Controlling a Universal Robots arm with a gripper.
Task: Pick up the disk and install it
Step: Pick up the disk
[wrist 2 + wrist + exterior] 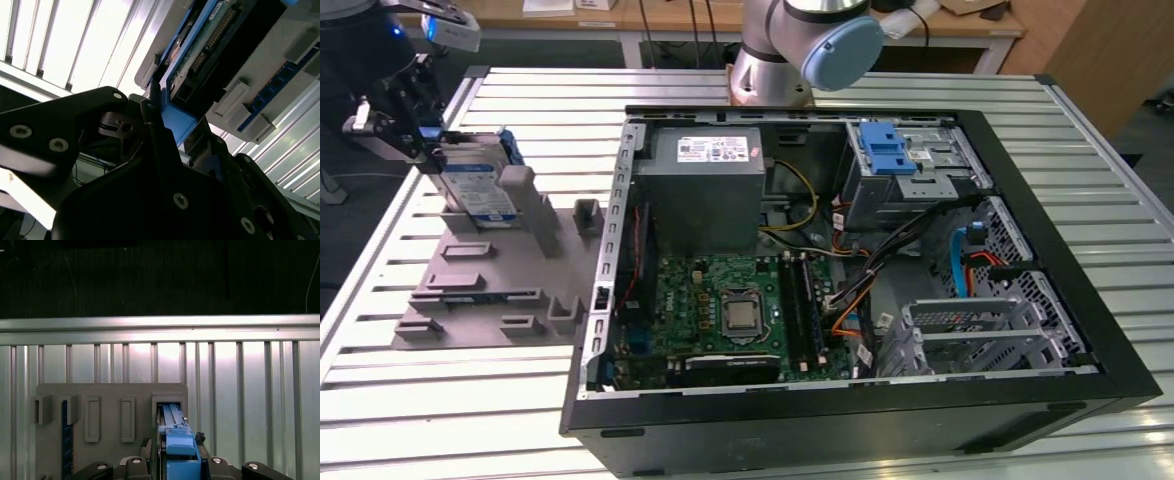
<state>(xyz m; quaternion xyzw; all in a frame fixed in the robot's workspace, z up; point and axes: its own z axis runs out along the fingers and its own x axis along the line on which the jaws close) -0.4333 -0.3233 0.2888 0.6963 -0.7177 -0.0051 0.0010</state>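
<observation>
The disk [470, 185] stands on edge in a slot of the grey holder [480, 290] at the exterior view's left, outside the computer case. Its silver body with white-and-blue label faces the exterior camera, and its blue bracket [176, 437] runs along the edge. My gripper [430, 140] is at the disk's far end. In both wrist views the black fingers [150, 107] press on either side of the blue bracket [175, 122], so the gripper [176, 445] is shut on the disk. The disk's circuit side [200, 55] shows in the second wrist view.
The open computer case [1067, 300] fills the middle and the exterior view's right, with a grey power supply [707, 190], motherboard [734, 310] and a blue-latched drive bay [886, 148]. The arm's base [787, 50] stands behind it. The holder [110, 390] has several other slots, on a slatted metal table [414, 400].
</observation>
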